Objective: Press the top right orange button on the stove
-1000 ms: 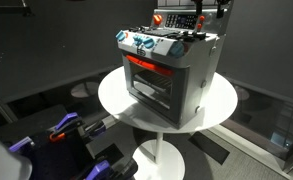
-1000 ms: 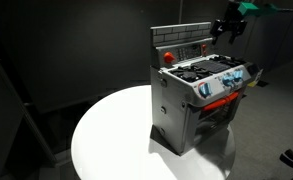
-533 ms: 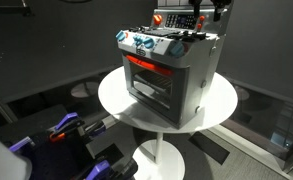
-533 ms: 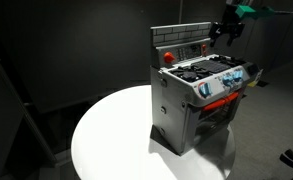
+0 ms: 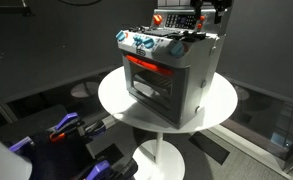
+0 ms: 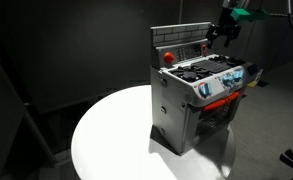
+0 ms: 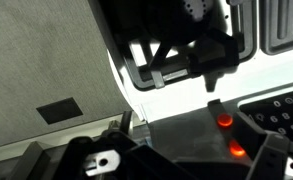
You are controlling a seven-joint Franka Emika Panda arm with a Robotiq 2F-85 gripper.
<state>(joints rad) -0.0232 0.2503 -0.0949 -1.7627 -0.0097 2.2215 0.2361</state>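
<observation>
A grey toy stove (image 5: 171, 70) with an upright back panel stands on a round white table (image 5: 114, 95); it shows in both exterior views (image 6: 201, 95). My gripper (image 6: 219, 34) hangs at the right end of the back panel, fingers apart and holding nothing. In the wrist view the fingertips (image 7: 214, 92) point at the panel just above two glowing orange buttons: the nearer one (image 7: 224, 121) lies right under the tip with a small gap, and the other one (image 7: 236, 151) is beyond it.
A red knob (image 6: 167, 56) sits at the left end of the back panel. Blue knobs (image 5: 141, 44) line the stove's front above the red-trimmed oven door (image 5: 146, 68). Dark curtains surround the table. Purple and black equipment (image 5: 61, 130) lies on the floor.
My gripper has moved a little closer to the right end of the back panel. The stove has not moved.
</observation>
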